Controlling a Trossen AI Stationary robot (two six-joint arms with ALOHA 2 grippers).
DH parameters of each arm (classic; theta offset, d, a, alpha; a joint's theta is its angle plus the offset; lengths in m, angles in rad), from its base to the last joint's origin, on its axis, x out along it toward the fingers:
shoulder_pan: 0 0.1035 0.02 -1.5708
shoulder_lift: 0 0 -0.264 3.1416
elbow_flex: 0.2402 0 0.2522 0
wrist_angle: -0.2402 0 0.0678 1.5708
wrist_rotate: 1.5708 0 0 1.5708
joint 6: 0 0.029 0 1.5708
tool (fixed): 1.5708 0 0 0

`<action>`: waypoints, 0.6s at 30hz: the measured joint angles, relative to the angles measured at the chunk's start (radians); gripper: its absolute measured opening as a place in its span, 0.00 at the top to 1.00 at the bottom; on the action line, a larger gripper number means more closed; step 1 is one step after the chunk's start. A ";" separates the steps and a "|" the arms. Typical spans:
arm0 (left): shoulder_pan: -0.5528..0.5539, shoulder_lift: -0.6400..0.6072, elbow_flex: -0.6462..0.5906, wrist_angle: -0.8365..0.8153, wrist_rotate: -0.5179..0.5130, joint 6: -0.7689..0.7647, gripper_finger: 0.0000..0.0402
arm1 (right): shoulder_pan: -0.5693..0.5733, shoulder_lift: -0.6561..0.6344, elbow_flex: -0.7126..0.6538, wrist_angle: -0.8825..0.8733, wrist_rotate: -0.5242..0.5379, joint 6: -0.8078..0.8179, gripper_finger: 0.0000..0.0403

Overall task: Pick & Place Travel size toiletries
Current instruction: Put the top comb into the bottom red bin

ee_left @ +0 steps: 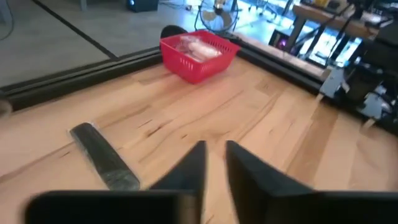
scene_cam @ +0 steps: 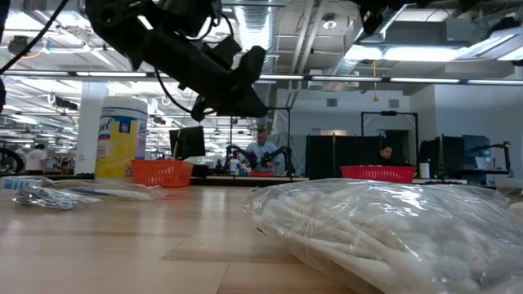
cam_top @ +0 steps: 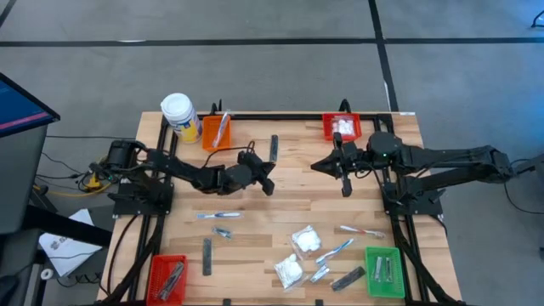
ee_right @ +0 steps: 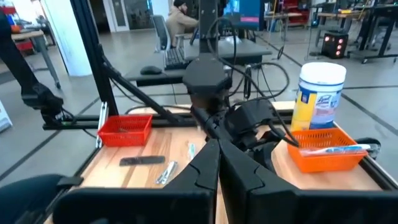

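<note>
Four bins [cam_top: 342,127] on plank table [cam_top: 289,187] | open workshop behind | left end effector [cam_top: 266,182] nearly closed, empty | right end effector [cam_top: 345,189] closed, empty

In the low view, the clear puffy plastic packet of white sticks [scene_cam: 392,233] fills the lower right, blurred and cut off by the right and bottom edges. The silvery crinkled sachet [scene_cam: 33,196] at far left is too blurred to read. The left wrist view's lower edge smears into dark blur.
</note>
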 joint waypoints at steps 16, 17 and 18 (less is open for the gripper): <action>0.164 0.201 0.232 -0.300 0.047 -0.013 1.00 | 0.002 0.001 0.000 -0.042 0.000 0.036 0.99; 0.180 0.212 0.250 -0.317 0.074 -0.014 1.00 | 0.003 0.001 0.000 -0.047 0.000 0.043 0.99; 0.196 0.220 0.268 -0.336 0.091 -0.015 1.00 | 0.003 0.001 0.000 -0.053 0.000 0.050 0.99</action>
